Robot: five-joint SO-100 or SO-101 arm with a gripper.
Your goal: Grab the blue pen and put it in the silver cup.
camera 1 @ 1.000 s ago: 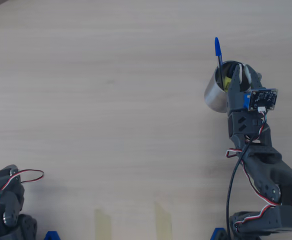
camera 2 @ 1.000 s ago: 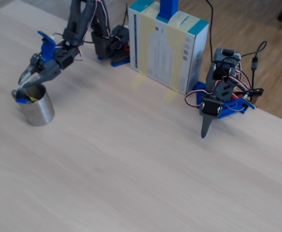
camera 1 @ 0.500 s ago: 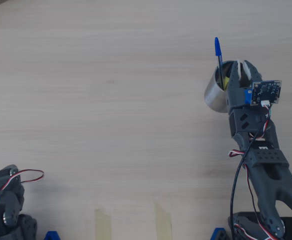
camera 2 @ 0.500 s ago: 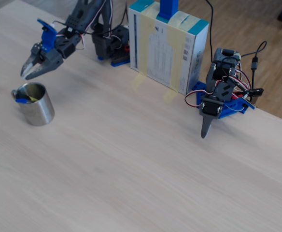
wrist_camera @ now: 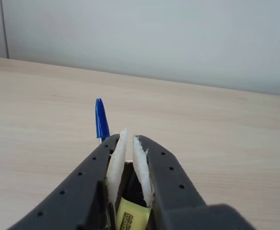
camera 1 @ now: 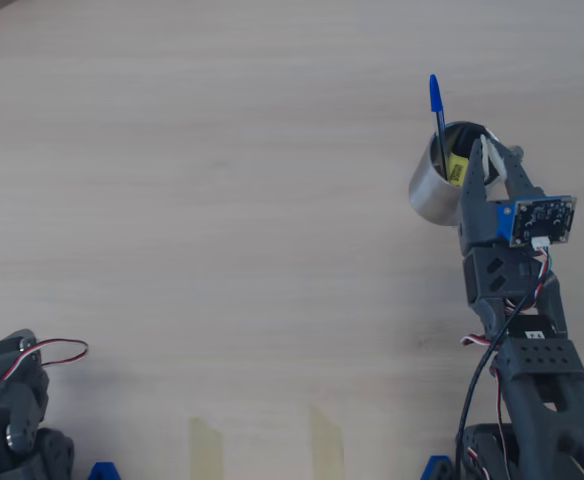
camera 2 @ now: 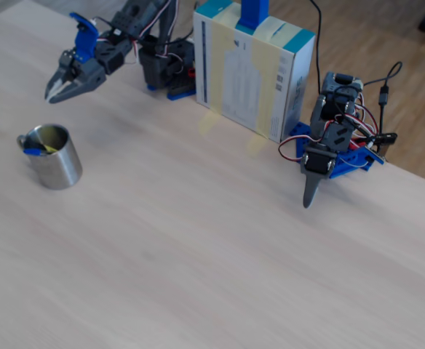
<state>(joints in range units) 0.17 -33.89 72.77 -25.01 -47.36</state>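
Since blue pen (camera 1: pixel 437 125) stands propped inside silver cup (camera 1: pixel 432 192), cap up against rim beside yellow highlighter (camera 1: pixel 456 168): placement judged complete. Gripper (camera 2: pixel 57 90) raised clear, empty, jaws narrowly parted.

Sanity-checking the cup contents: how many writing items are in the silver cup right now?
2: the blue pen stands against the far-left rim of the silver cup in the overhead view, cap up; a yellow highlighter lies inside. The gripper hides part of the opening.
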